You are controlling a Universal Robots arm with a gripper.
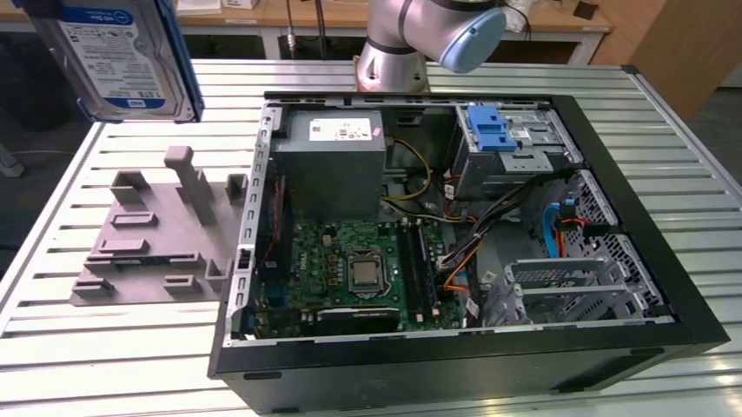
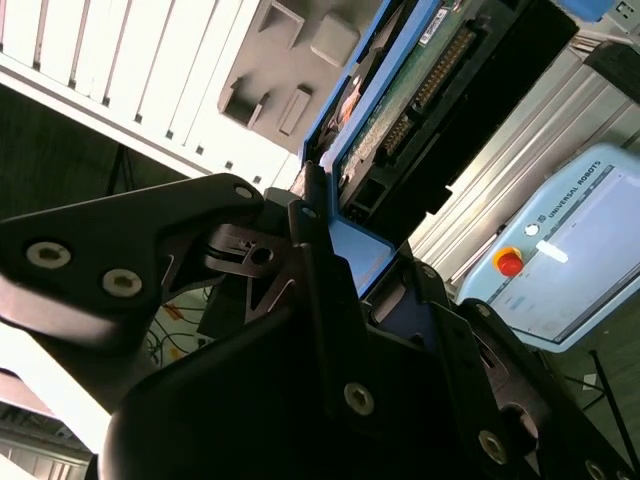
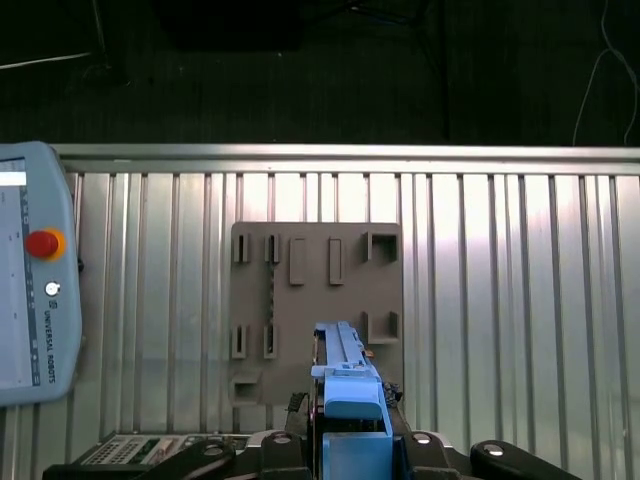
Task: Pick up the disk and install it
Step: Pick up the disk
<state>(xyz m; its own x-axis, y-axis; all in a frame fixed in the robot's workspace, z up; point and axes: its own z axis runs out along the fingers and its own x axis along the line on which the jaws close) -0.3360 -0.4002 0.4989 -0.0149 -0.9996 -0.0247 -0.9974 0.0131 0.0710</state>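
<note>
**A:** What is at the exterior view's left?

**B:** The disk (image 1: 116,56) is at the far left. It is lifted off the slatted metal table (image 1: 116,347) and stands upright, with its white-and-blue label facing the camera. Nearer, a grey moulded fixture (image 1: 151,230) lies flat on the table, just beside the computer case (image 1: 464,382).

**A:** Is the pincer holding the disk?

**B:** Yes. In the second wrist view the gripper (image 2: 330,215) is closed onto the disk's blue carrier, with a black finger (image 2: 300,240) against its side. The circuit-board face of the disk shows above it. In the first wrist view the disk is seen edge-on over the fixture.

**A:** And further right?

**B:** The case lies open on its side. The grey power supply (image 1: 334,165) is at its far left, and the green motherboard (image 1: 347,269) is nearer the camera. The robot arm (image 1: 429,35) rises behind the case. At the far right of the case sits the metal drive cage (image 1: 516,152) with its blue latch (image 1: 493,129). Loose cables lie between the cage and the board.
</note>
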